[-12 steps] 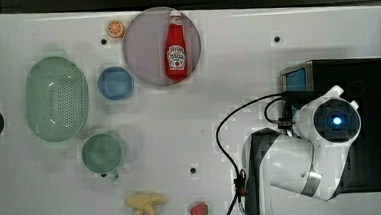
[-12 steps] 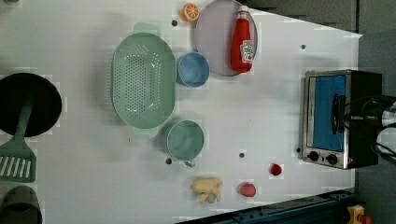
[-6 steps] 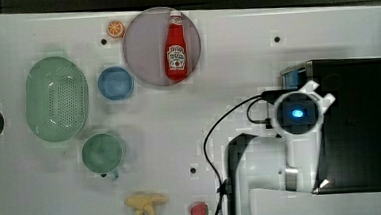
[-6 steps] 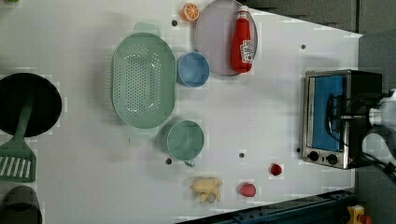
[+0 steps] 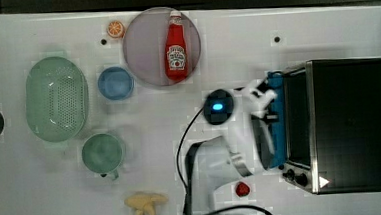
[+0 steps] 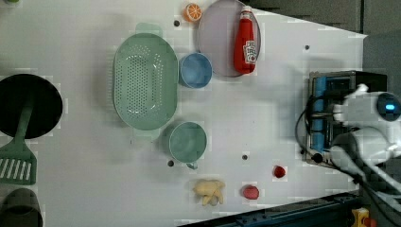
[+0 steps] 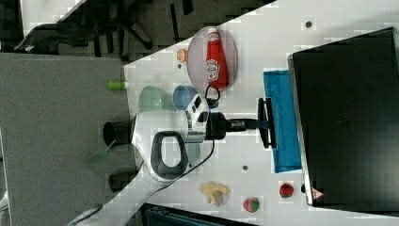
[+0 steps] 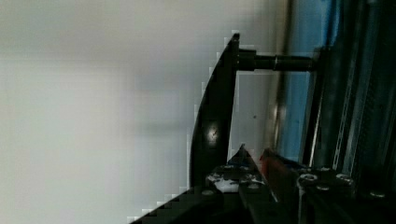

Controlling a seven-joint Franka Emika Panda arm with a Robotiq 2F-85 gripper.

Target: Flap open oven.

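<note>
Gripper [image 7: 264, 123], jaws nearly closed behind the bar handle [image 8: 212, 126], is swinging the blue glass door [image 7: 282, 120] of the oven [image 5: 347, 123] at the top view's right, so it should be following the hinge's arc smoothly.

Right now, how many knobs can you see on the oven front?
2, both black, side by side at the lower end of the oven front in the top view: one, the other. The arm may hide more.

The oven [image 5: 349, 123] is black-topped with a blue door (silver frame). A red ketchup bottle [image 5: 176, 48] lies upper centre, a pale green perforated colander [image 5: 56, 98] left, a blue bowl [image 5: 115, 83] beside it.
</note>
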